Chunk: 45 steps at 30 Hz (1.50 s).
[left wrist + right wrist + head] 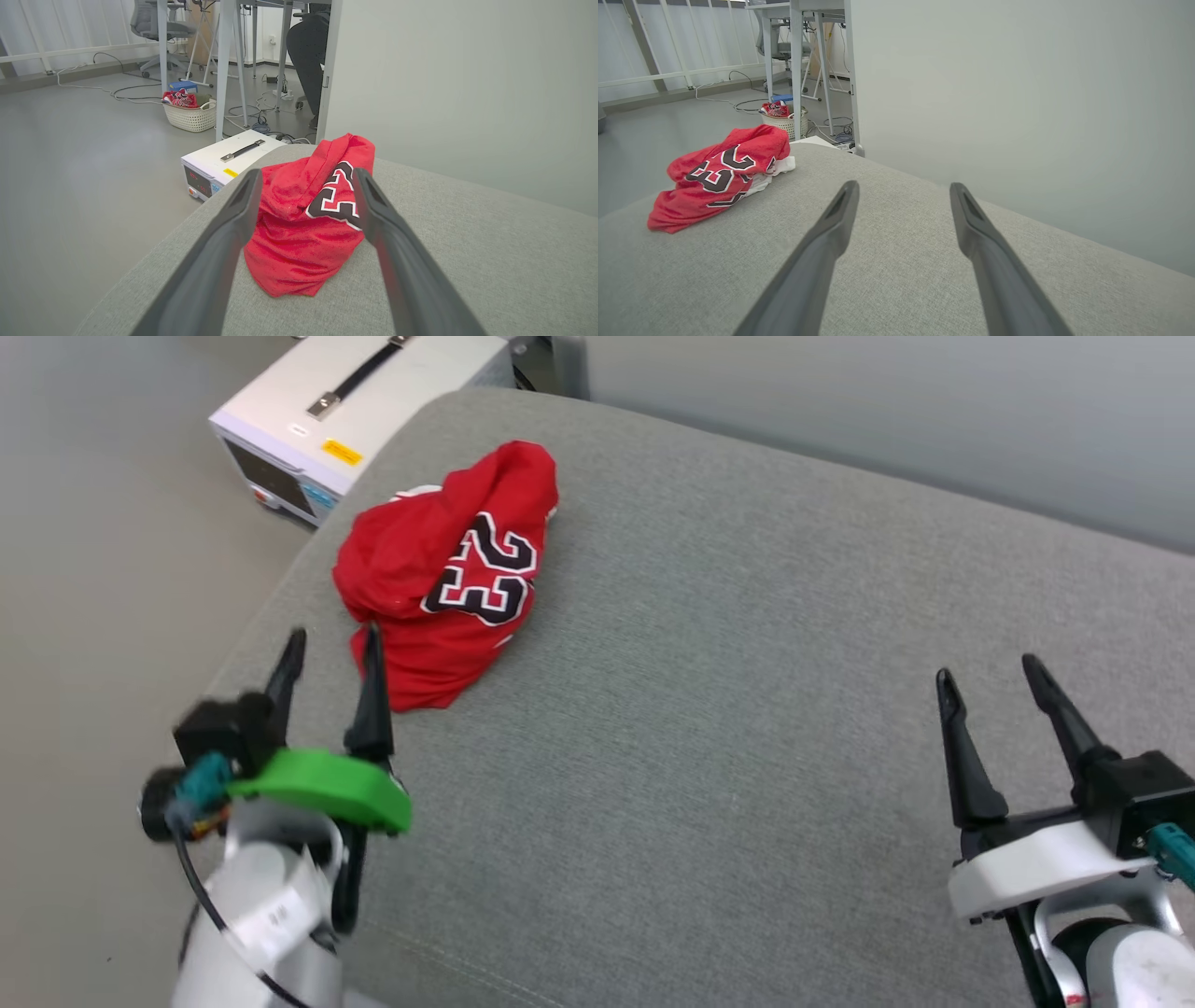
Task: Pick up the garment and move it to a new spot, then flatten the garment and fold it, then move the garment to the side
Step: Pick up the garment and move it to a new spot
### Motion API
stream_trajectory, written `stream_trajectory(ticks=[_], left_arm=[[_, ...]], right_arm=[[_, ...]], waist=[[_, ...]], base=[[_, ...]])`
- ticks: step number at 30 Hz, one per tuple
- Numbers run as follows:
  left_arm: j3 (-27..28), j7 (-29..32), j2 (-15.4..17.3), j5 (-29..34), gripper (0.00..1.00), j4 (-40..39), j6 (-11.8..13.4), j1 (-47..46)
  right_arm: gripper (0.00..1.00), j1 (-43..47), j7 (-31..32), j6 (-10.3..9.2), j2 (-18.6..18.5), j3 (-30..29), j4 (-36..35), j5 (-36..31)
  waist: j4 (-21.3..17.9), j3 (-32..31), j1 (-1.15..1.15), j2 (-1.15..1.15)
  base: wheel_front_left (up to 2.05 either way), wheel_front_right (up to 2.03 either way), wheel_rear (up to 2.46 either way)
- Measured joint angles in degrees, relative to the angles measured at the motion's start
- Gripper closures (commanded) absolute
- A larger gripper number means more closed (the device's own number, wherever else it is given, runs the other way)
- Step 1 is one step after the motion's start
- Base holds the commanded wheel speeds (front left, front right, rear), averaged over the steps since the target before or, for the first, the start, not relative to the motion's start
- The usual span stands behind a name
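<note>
The red garment [439, 574] lies crumpled in a heap near the far left corner of the grey cushioned surface [747, 709], its black white-outlined "23" facing up. A bit of white sleeve peeks out at its far side. My left gripper [334, 639] is open just short of the heap's near edge, fingers pointing at it, holding nothing. In the left wrist view the garment [303, 219] sits framed between the two fingers. My right gripper [988, 672] stands open and empty at the lower right, far from the garment [719, 175].
A white box-shaped device [345, 401] with a black handle stands on the floor just past the cushion's left corner. Farther off are a white basket [190, 114] with red cloth, desk legs, cables and an office chair. A pale wall runs along the far side.
</note>
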Motion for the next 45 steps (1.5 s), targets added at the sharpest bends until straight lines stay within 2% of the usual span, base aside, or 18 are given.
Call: stream_trajectory(ticks=[5,15,22,26,30,31,32,36,39,45], left_arm=[[-0.2,4.9,4.4,-3.1,0.0,4.7,-1.1,-9.3],[-4.3,23.3,14.2,-12.7,0.0,17.7,-2.2,-25.5],[-7.7,32.6,19.9,-19.8,0.0,29.4,-2.5,-29.9],[-9.3,38.1,21.7,-24.4,0.0,35.7,-2.8,-30.9],[-9.9,45.1,24.0,-28.9,0.0,38.5,-3.4,-33.3],[-9.9,46.5,24.5,-29.3,0.2,38.7,-3.5,-33.8],[-9.7,48.4,25.6,-30.3,1.0,39.4,-3.5,-34.5],[-10.1,47.2,26.1,-30.2,1.0,39.5,-3.5,-34.5],[-11.0,43.8,25.8,-29.9,1.0,39.9,-3.5,-34.0],[-11.6,31.8,24.1,-27.8,1.0,39.6,-2.6,-31.6]], right_arm=[[0.0,-2.1,0.4,0.0,-0.7,-0.3,-1.5,0.0],[0.0,-5.5,0.4,0.0,-1.1,-0.6,-2.6,0.9],[0.0,-8.2,-0.3,0.0,-1.1,0.2,-2.5,1.6],[0.0,-9.0,-0.6,0.0,-1.1,0.1,-2.5,2.1],[0.0,-9.4,-0.9,0.0,-1.1,-0.1,-2.4,2.6],[0.0,-9.5,-0.9,0.0,-1.1,-0.2,-2.4,2.6],[0.0,-9.7,-1.0,0.0,-1.1,-0.2,-2.3,2.7],[0.0,-9.8,-1.0,0.0,-1.0,-0.6,-1.6,3.0],[0.0,-9.8,-1.3,0.0,-0.7,-1.0,-0.7,3.1],[0.0,-9.4,-2.6,0.0,-0.2,-2.2,1.1,3.5]], waist=[[-2.5,3.0,0.0,0.0],[-7.9,10.2,0.01,0.0],[-11.4,15.4,0.01,0.0],[-13.3,18.0,0.01,0.0],[-14.9,20.2,0.0,0.0],[-15.2,20.5,0.0,0.0],[-16.2,21.3,0.0,0.01],[-16.8,21.2,0.0,0.0],[-16.7,20.2,0.0,0.0],[-16.2,16.0,0.0,0.0]], base=[[0.0,0.0,0.0],[0.0,0.0,0.0],[0.0,0.0,0.0],[0.0,0.0,0.0],[0.0,0.0,0.0],[0.0,0.0,0.0],[0.0,0.0,0.0],[0.0,0.0,0.0],[0.0,0.0,0.0],[0.0,0.0,0.0]])
